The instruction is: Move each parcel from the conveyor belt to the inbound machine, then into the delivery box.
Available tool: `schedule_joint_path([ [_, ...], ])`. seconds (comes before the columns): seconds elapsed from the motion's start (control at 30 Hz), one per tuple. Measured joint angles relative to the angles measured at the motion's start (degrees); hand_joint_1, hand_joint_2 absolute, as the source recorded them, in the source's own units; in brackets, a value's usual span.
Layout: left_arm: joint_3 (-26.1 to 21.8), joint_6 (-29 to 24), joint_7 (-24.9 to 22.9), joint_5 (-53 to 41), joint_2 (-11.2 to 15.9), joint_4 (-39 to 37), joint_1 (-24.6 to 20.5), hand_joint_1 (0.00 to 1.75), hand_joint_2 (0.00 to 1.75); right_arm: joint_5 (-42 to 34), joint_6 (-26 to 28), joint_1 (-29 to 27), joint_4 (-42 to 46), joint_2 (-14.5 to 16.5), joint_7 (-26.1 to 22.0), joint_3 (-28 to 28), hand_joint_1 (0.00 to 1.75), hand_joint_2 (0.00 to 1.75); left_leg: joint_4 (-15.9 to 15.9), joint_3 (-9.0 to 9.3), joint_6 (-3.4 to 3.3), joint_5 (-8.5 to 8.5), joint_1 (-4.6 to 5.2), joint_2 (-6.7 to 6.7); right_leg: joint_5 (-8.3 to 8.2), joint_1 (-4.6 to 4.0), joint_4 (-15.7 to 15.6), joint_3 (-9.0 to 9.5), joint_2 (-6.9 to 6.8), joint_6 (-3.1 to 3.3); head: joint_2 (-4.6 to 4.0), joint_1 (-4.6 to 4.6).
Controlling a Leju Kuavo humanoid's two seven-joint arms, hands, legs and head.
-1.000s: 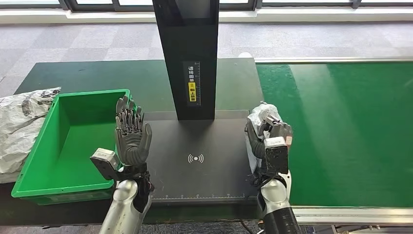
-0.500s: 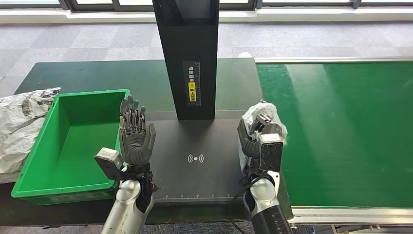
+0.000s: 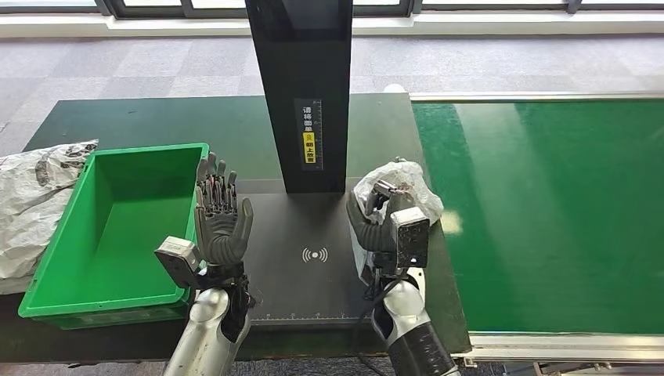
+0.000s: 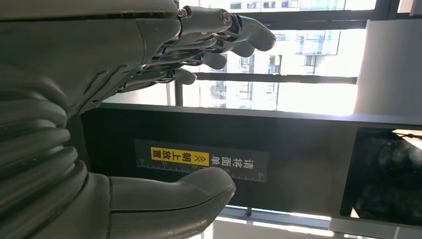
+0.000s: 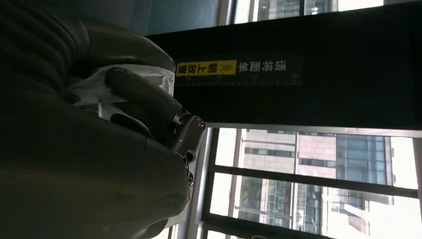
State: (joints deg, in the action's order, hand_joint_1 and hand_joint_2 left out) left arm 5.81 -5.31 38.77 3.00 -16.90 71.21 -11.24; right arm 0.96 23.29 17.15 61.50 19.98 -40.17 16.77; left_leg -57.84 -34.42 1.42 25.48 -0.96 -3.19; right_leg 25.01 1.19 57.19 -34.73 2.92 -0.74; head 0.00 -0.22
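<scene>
From the head view, the right hand (image 3: 389, 227) grips a white parcel (image 3: 401, 186) above the inbound machine (image 3: 313, 258), beside the conveyor belt (image 3: 548, 211); the left hand (image 3: 219, 219) is raised with fingers spread, holding nothing, next to the green delivery box (image 3: 117, 227). The right wrist view adds dark fingers (image 5: 144, 99) wrapped over the crinkled plastic below the machine's yellow label (image 5: 206, 67).

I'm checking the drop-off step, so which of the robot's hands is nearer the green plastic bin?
Left. The left hand is raised beside the green plastic bin's right wall; the right hand, holding the white plastic-wrapped parcel, is across the black scanner plate.
</scene>
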Motion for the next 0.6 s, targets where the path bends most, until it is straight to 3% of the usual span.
schedule_joint_path([
  [0.23,0.0,0.0,0.0,0.0,0.0,0.0,0.0,0.0,1.75,-0.6,-0.6,1.2,-1.9,0.3,0.0,1.9,1.75,1.75,0.0,0.0,0.0,0.0,0.0,0.01,0.0,0.0,0.0,0.0,0.0,0.0,0.0,0.0],
  [0.27,0.0,0.0,0.0,0.0,0.0,0.0,0.0,0.0,1.75,-0.7,-0.7,1.5,-2.2,0.4,0.0,2.0,1.47,1.75,0.0,0.0,0.0,0.0,0.0,0.01,0.0,0.0,0.0,0.0,0.0,0.0,0.0,0.0],
  [0.37,0.0,0.0,0.0,0.0,0.0,0.0,0.0,0.0,1.75,-1.0,-1.0,2.2,-3.3,0.6,0.0,2.4,0.16,1.75,0.0,0.01,0.0,0.0,0.0,0.01,0.0,0.0,0.0,0.0,0.0,0.0,0.0,0.0],
  [0.4,0.0,0.0,0.0,0.0,0.0,0.0,0.0,0.0,1.75,-1.1,-1.1,2.3,-3.7,0.7,0.0,2.5,0.0,1.75,0.0,0.01,0.0,0.0,0.0,0.01,0.0,0.0,0.0,0.0,0.0,0.0,0.0,0.0],
  [0.6,0.0,-0.5,0.0,0.1,0.0,0.2,0.0,0.0,1.75,-1.6,-1.4,2.9,-5.8,0.9,0.0,3.0,0.0,1.75,0.0,0.01,0.0,0.0,0.0,0.01,0.0,0.0,0.0,0.0,0.0,0.0,0.0,0.01],
])
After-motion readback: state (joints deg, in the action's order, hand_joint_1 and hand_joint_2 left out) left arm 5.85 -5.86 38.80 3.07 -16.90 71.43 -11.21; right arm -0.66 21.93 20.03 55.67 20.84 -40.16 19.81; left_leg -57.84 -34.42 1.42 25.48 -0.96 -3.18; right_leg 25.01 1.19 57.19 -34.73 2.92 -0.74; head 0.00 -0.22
